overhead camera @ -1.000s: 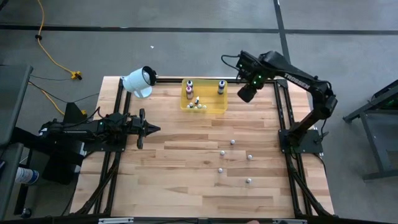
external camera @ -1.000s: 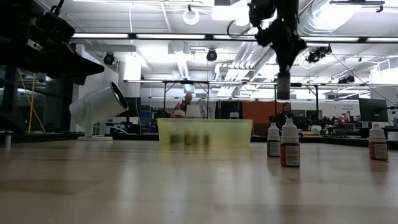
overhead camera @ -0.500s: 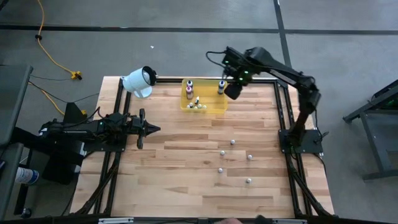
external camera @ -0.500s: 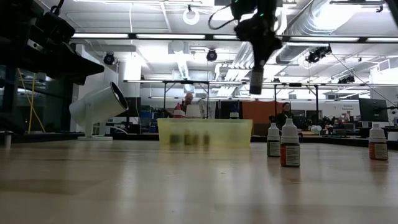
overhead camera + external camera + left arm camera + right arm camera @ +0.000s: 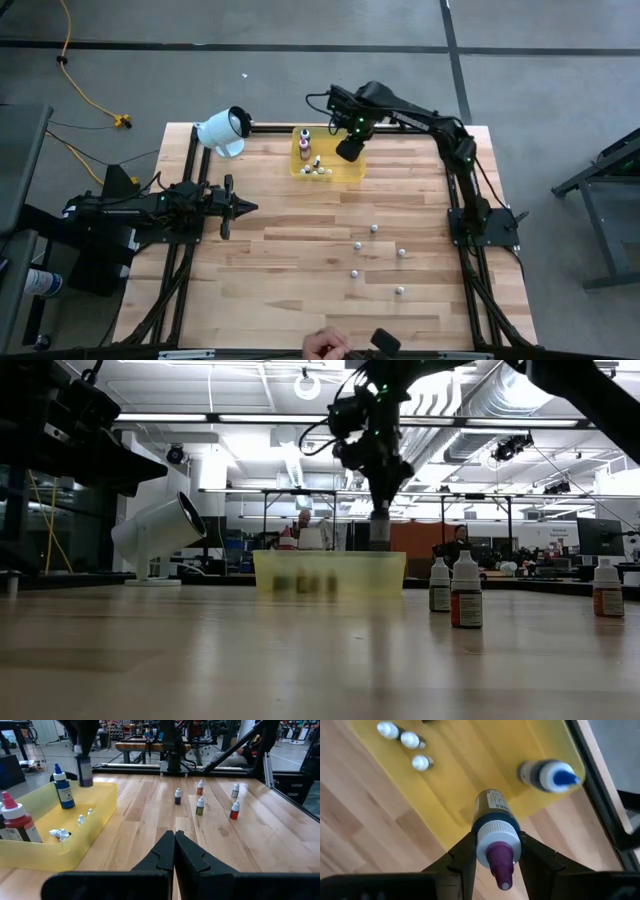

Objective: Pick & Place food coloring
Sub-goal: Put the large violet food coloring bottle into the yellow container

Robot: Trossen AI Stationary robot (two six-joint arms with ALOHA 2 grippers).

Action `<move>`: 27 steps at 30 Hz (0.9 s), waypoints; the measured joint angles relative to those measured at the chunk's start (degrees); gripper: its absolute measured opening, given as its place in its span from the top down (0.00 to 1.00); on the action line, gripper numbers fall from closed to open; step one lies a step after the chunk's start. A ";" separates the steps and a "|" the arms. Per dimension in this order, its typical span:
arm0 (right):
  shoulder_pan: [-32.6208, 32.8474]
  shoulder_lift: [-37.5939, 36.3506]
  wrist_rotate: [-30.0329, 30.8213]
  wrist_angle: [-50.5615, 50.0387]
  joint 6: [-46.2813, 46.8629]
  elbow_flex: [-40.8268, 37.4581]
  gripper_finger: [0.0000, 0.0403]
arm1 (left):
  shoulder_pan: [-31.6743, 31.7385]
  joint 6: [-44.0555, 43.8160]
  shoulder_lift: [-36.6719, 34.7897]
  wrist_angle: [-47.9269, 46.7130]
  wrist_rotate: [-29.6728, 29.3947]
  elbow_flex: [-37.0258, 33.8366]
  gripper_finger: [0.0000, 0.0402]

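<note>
the right gripper (image 5: 492, 851) is clamped on a bottle (image 5: 492, 827) with a white collar and purple tip, its dark body pinched between the two fingers. in the high view this gripper (image 5: 349, 148) sits at upper centre of the frame, over the right end of the yellow tray (image 5: 345, 172). the bottle's long axis runs straight down out of the gripper; in the low view it hangs upright (image 5: 380, 532) just above the tray's rim (image 5: 330, 557), near its right end, not yet inside. so the relation that counts is vertical: the tray floor lies directly under the bottle, and i judge a short descent and release is all that is left for this one.

already in the tray are a blue-tipped bottle (image 5: 547, 775), a red one (image 5: 17, 822) and a few small white droppers (image 5: 411, 740). five more bottles (image 5: 374, 228) stand loose on the wood at lower right of the high view, nearer the right arm.

the left gripper (image 5: 174, 836) lies pinched shut and empty at the left middle of the table.

a second ago the right gripper was off to the right of the tray, past its edge; half a second ago it was at the tray's right corner; now it is above the tray itself. a hand (image 5: 322, 345) now shows at the bottom edge of the high view.
</note>
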 joint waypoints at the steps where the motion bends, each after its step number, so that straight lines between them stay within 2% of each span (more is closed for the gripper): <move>1: 0.09 0.52 -0.12 0.65 0.00 0.02 0.71 | 0.01 0.00 0.02 0.00 0.00 0.00 1.00; 21: -3.04 6.57 0.85 3.55 3.39 0.01 0.70 | 0.02 -0.02 0.02 0.00 0.00 0.00 1.00; 27: -2.79 6.55 -3.69 7.45 4.27 0.01 0.70 | 0.01 -0.01 0.01 0.00 0.00 0.00 1.00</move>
